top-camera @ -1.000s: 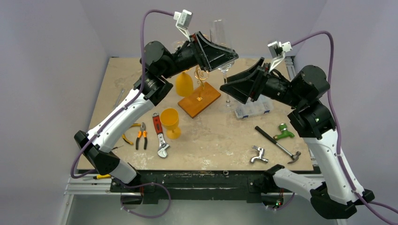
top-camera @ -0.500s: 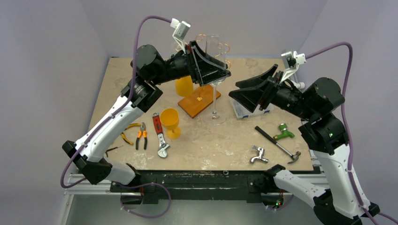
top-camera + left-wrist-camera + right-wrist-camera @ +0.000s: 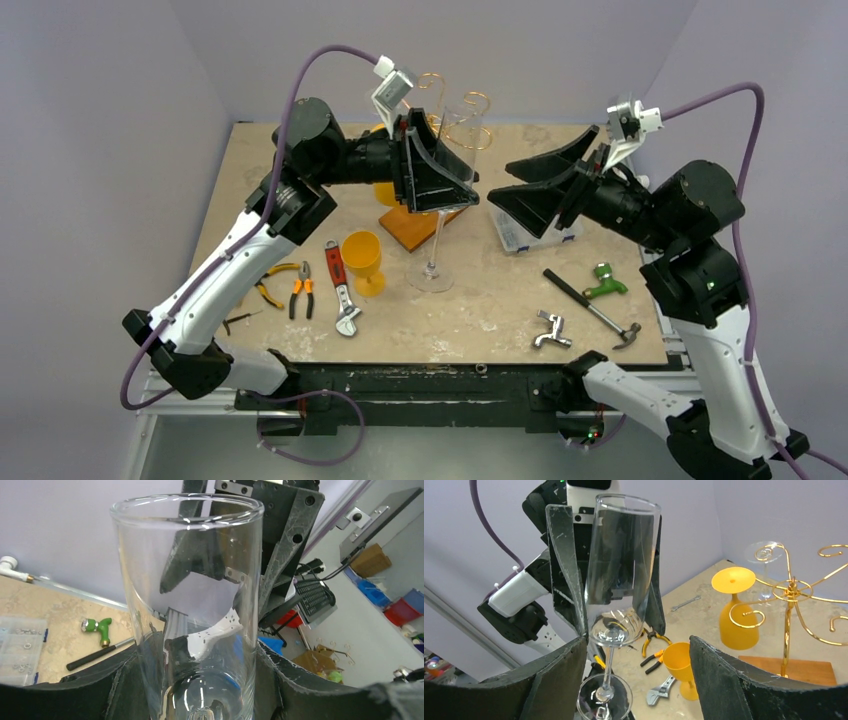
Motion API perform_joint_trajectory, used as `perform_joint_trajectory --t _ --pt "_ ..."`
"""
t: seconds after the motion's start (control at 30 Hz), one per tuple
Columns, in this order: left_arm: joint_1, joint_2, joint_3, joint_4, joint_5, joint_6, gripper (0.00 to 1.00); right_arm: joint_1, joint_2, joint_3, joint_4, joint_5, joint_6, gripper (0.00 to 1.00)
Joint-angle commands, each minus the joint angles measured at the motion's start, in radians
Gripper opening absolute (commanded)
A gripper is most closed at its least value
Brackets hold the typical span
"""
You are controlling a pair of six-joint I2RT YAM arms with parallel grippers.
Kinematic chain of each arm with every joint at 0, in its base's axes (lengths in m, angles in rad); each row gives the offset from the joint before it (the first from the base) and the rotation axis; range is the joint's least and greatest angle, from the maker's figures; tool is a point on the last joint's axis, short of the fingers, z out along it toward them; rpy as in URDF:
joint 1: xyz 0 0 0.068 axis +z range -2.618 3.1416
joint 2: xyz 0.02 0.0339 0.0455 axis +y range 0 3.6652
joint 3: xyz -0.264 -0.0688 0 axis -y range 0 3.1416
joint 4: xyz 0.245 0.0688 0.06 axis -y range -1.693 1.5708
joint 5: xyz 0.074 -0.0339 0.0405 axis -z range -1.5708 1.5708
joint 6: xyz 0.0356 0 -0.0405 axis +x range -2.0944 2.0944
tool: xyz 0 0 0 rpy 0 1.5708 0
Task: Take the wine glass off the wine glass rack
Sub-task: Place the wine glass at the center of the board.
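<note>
My left gripper (image 3: 455, 185) is shut on the bowl of a tall clear wine glass (image 3: 440, 225) and holds it upright. The glass's round foot (image 3: 432, 275) hangs in front of the wine glass rack (image 3: 450, 105), clear of its golden spiral arms. The rack's orange-brown wooden base (image 3: 410, 222) lies behind the stem. The glass fills the left wrist view (image 3: 187, 605). In the right wrist view the glass (image 3: 621, 580) stands between the left fingers (image 3: 566, 565), with the rack (image 3: 791, 595) to the right. My right gripper (image 3: 520, 185) is open and empty, right of the glass.
An upright yellow goblet (image 3: 362, 260) stands left of the glass; an inverted yellow one (image 3: 735, 607) sits by the rack. Pliers (image 3: 300, 290) and a wrench (image 3: 342, 295) lie near left. A clear parts box (image 3: 540, 232), hammer (image 3: 590, 300), green-handled tool (image 3: 605, 280) and metal fitting (image 3: 550, 330) lie right.
My left gripper has carried the glass away from the rack, toward the near left and lower. My right gripper has drawn back to the right and risen a little, still open.
</note>
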Motion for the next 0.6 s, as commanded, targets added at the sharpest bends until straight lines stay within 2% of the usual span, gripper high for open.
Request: perform_joint_trajectory --t 0.0,0.1,0.3,0.57 --pt "0.000 -0.025 0.000 0.047 0.078 -0.007 0.00 0.000 0.026 0.037 0.110 -0.042 0.029 0.74" --pt "-0.007 -0.029 -0.017 0.111 0.082 -0.031 0.00 0.001 0.064 0.063 0.151 -0.079 0.050 0.76" --pt "-0.011 -0.030 -0.013 0.108 0.079 -0.029 0.00 0.000 0.097 0.062 0.289 -0.113 0.132 0.78" --pt "-0.016 -0.012 0.007 0.095 0.097 -0.018 0.00 0.002 0.126 0.066 0.386 -0.167 0.218 0.80"
